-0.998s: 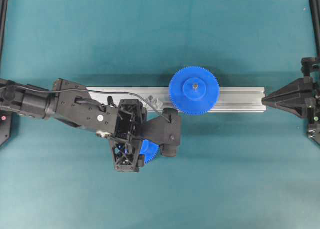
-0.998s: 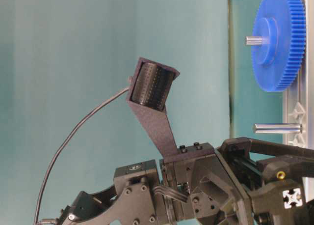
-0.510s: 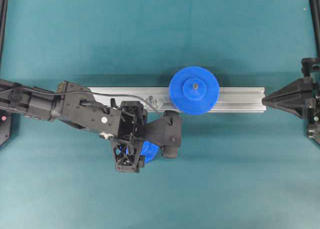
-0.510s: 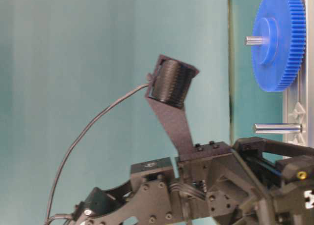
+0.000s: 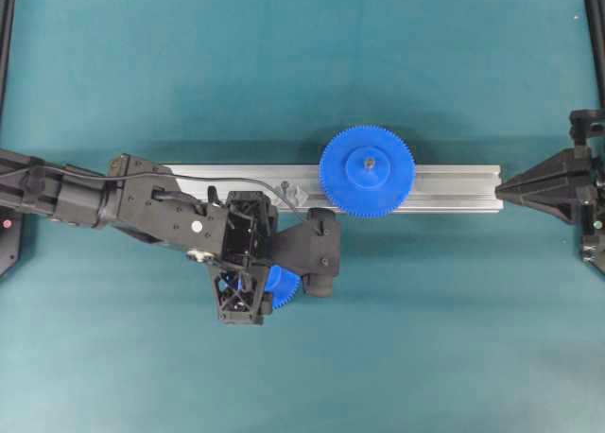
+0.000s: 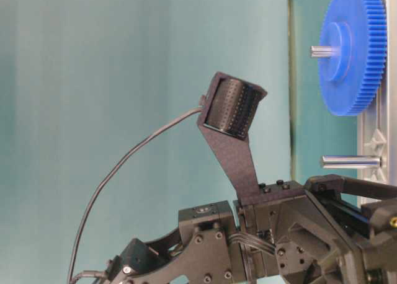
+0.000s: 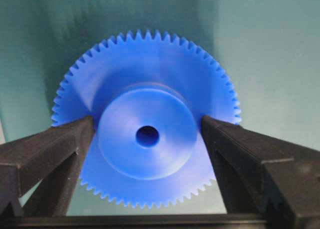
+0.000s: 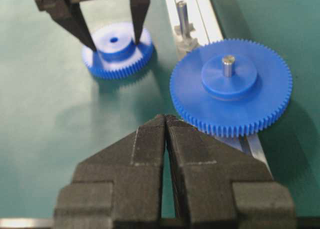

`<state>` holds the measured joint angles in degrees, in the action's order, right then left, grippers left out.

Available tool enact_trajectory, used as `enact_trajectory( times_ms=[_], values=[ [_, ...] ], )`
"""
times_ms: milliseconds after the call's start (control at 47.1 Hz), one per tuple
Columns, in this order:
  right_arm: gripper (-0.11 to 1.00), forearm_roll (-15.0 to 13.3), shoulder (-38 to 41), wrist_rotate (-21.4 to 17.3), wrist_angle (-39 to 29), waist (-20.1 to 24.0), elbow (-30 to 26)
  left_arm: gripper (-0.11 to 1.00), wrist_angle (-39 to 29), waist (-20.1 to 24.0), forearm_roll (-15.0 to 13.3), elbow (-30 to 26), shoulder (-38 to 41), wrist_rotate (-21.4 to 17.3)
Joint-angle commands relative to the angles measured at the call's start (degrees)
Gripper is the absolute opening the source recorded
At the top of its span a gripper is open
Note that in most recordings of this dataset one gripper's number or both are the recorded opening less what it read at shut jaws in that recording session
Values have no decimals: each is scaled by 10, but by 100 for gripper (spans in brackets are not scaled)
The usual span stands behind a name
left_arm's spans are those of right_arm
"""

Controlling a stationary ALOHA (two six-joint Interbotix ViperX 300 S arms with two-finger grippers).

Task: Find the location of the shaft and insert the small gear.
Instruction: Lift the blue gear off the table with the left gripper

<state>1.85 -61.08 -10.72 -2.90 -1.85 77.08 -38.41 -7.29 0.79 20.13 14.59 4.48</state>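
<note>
Teal mat (image 5: 425,338) spanned by aluminium rail (image 5: 454,188). Left gripper (image 8: 112,36) angled down, fingers spread either side of small gear (image 7: 145,124) hub, contact unclear. Right gripper (image 8: 166,125) parked, pads together.

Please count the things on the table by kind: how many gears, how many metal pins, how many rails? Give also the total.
Blue gears: 2, the small gear on the mat and the large gear on the rail.
Metal pins: 2, the free shaft and the pin through the large gear.
Aluminium rail: 1.
Total: 5.
</note>
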Motion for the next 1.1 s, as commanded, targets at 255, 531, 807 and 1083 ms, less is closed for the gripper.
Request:
enact_trajectory(
  times_ms=[255,531,807,1083],
  values=[
    [5,1,4,-8,3,-1,-6,94,8,0,1,0,-1,-2],
    [5,1,4,-8,3,-1,-6,91,3,0,0,-2,-1,0],
    [5,1,4,-9,3,-1,-6,63,-7,-2,1,-3,-4,-4],
    [5,1,4,-9,3,-1,-6,63,-7,-2,2,-4,-6,-4]
  ],
)
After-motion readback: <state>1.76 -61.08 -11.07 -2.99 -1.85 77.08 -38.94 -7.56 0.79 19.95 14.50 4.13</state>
